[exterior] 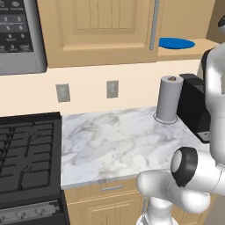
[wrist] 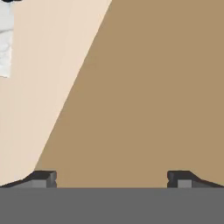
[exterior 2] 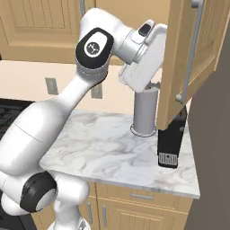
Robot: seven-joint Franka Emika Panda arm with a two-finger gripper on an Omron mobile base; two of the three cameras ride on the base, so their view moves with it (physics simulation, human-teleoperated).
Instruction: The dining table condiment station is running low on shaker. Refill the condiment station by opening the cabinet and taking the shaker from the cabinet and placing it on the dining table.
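The cabinet (exterior 2: 188, 58) door stands swung open over the marble table (exterior 2: 103, 148), its edge hiding part of the paper roll (exterior 2: 146, 112) and the black appliance (exterior 2: 170, 143). The arm bends up from the base, hand tucked behind that door. The jaws (wrist: 112, 179) are spread wide with nothing between them, facing a plain tan surface. A blue plate (exterior: 176, 43) lies on the cabinet shelf; no shaker can be made out.
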